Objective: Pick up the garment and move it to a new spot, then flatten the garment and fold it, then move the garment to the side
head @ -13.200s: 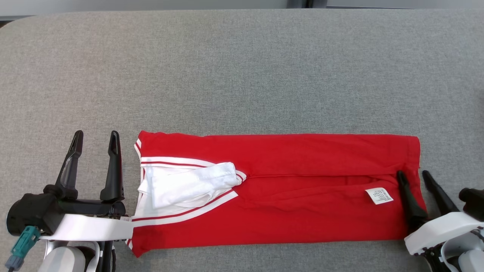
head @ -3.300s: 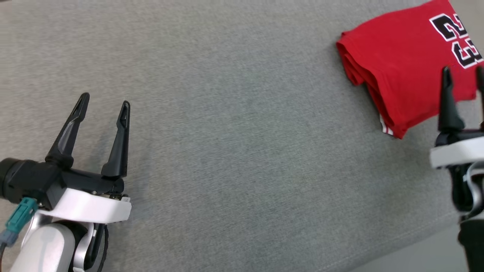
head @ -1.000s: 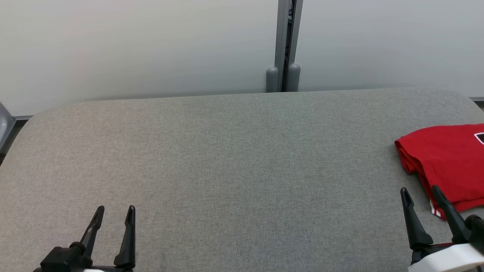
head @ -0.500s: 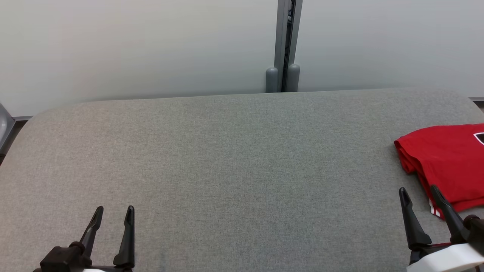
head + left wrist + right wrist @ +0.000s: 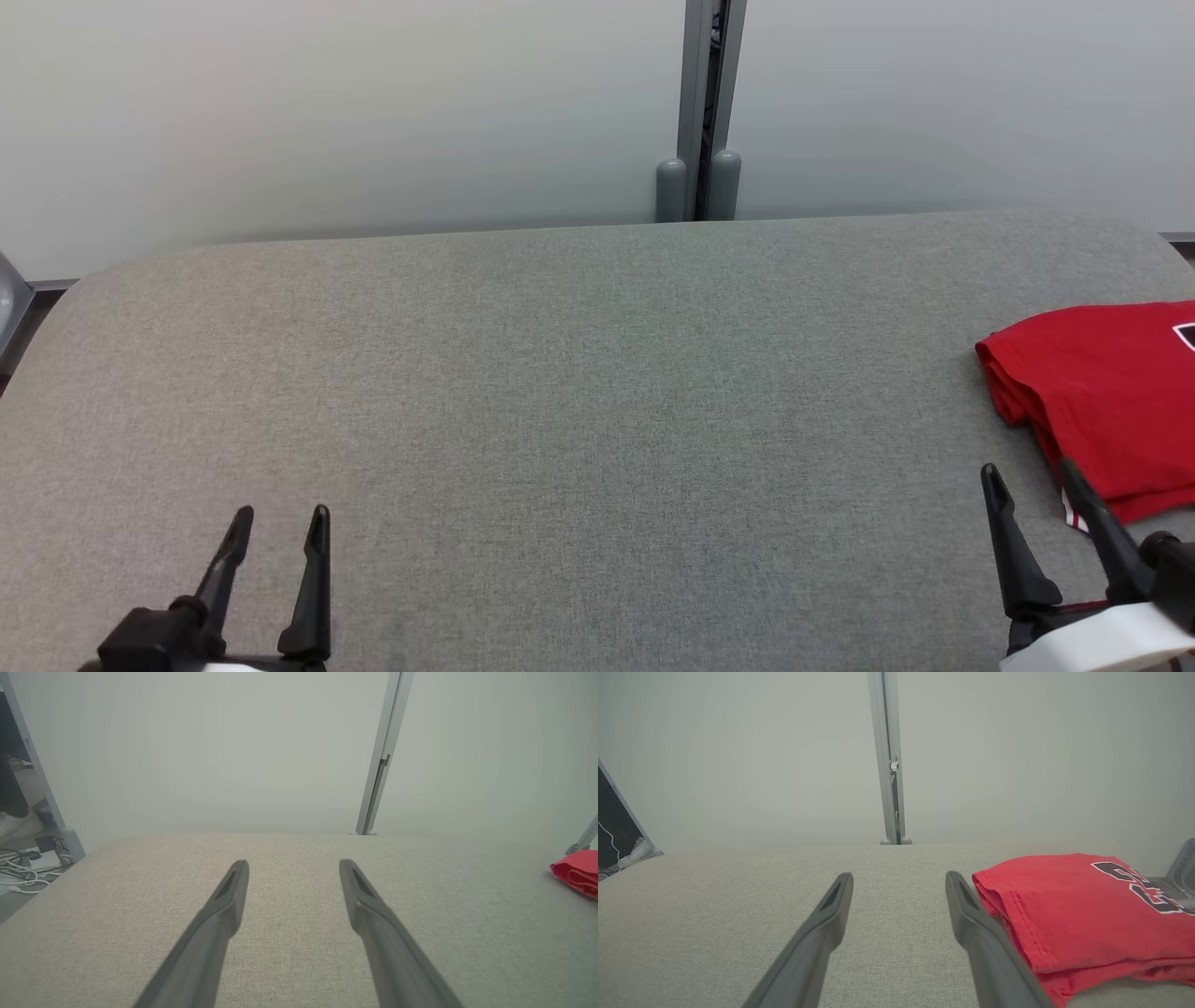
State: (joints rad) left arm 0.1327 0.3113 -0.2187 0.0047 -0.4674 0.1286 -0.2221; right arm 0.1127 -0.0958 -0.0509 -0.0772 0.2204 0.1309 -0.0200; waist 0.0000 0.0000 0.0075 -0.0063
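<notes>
The garment [image 5: 1111,401] is a red jersey, folded into a thick stack, lying at the right end of the grey padded table [image 5: 560,401]. Black and white numbers show on its top in the right wrist view, where the garment [image 5: 1069,910] lies just right of my right fingers. My right gripper [image 5: 1025,478] stands open at the lower right, just in front of the garment's near corner, holding nothing. My left gripper [image 5: 280,518] is open at the lower left over bare table, far from the garment [image 5: 577,875].
A pale wall with a grey vertical post [image 5: 698,112] runs behind the table. Cables and a white shoe [image 5: 18,858] lie on the floor beyond the table's left end. A metal frame piece [image 5: 1181,868] stands past the garment.
Over the earlier frames the garment went from a long flat strip to a folded stack at the right side. In the last second the head view shifted slightly; the grippers stayed open and almost still.
</notes>
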